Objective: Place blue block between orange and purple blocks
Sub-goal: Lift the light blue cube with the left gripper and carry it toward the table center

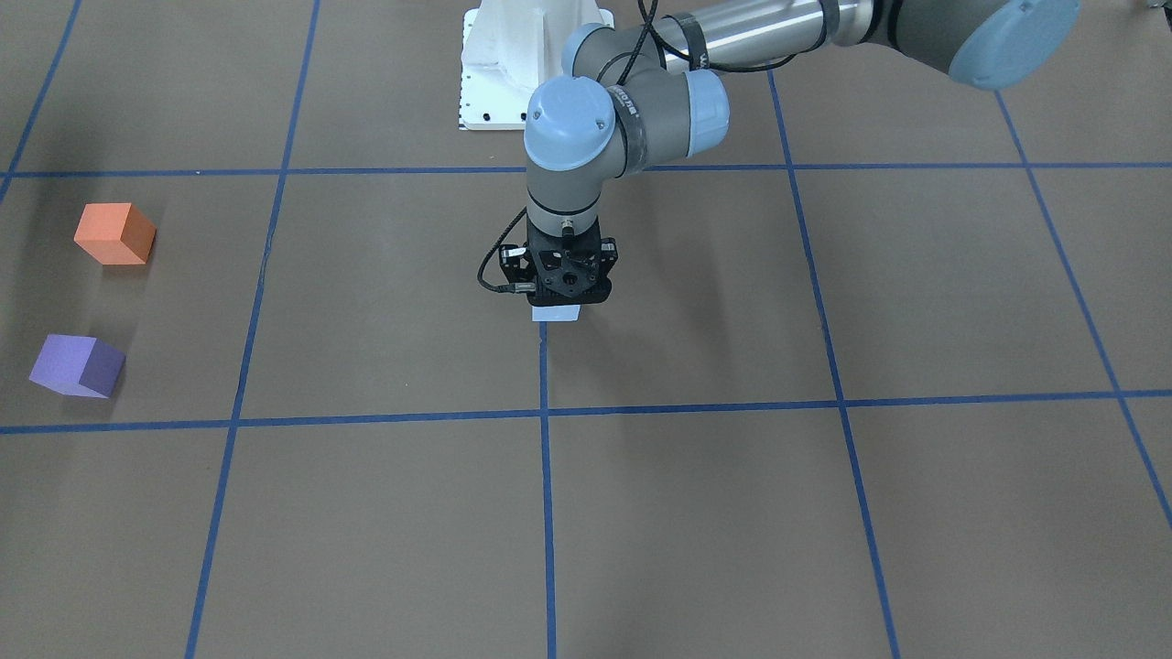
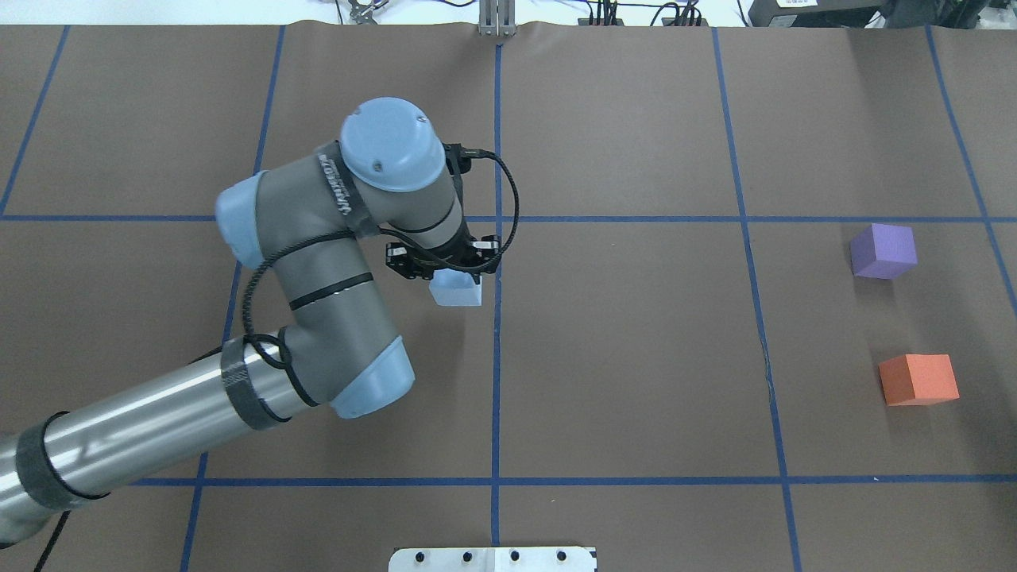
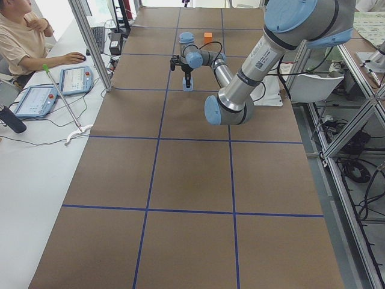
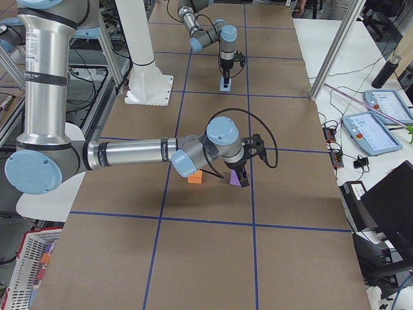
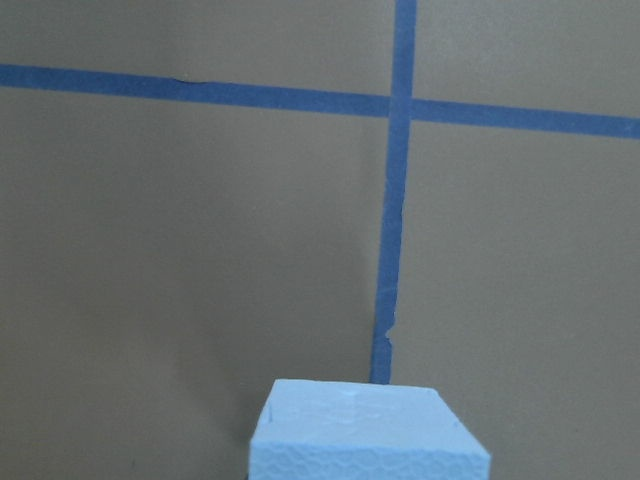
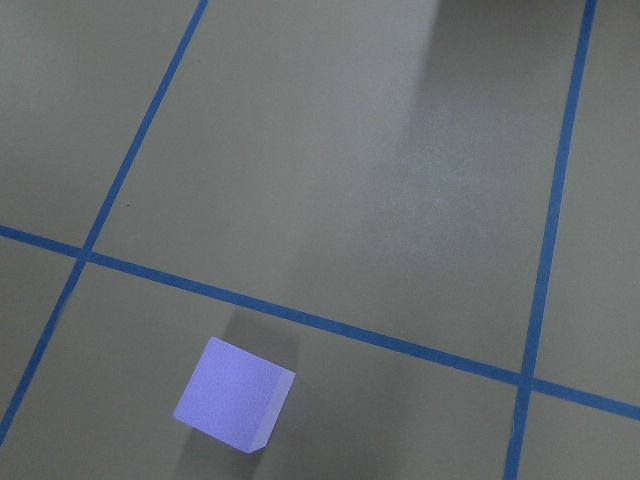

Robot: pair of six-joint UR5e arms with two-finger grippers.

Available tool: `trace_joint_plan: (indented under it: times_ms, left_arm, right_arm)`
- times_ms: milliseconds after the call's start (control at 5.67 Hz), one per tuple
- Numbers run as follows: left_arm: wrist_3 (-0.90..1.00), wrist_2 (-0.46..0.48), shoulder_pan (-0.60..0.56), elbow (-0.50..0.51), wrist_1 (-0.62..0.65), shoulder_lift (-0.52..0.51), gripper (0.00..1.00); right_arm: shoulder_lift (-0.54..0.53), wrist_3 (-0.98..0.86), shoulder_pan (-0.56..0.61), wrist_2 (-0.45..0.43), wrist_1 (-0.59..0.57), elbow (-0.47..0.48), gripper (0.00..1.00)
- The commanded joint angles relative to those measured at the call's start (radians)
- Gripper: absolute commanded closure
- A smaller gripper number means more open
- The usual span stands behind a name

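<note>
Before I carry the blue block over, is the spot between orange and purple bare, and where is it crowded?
Bare table lies between the purple block and the orange block, and from the blue block to them. Crowded: the left tool sits over the blue block; the right tool hangs near the pair, clearance unclear.

A brown surface (image 2: pixel 636 357) is divided into large squares by blue tape lines (image 2: pixel 496 381). At the top centre of the front view stands a white base plate (image 1: pixel 494 82). In the upper left of the left side view, a person in a beige shirt (image 3: pixel 18 42) is at a white side table (image 3: pixel 36 156) that carries two tablets (image 3: pixel 75 79) and a dark bottle (image 3: pixel 12 118). At the lower left of the right side view is a white basket (image 4: pixel 19 258).
</note>
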Motion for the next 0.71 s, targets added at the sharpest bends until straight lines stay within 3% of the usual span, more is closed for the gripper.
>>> trace_joint_plan:
  times_ms: [0,529]
  left_arm:
    - [-0.005,0.001,0.018,0.001,-0.009,-0.005,0.00]
    - [0.016,0.000,-0.100,-0.178,0.077,0.033,0.00]
  right_arm:
    - [0.000,0.003,-0.005,0.000,0.000,0.004,0.00]
    - [0.104,0.035,-0.044,0.099,-0.001,0.042,0.01]
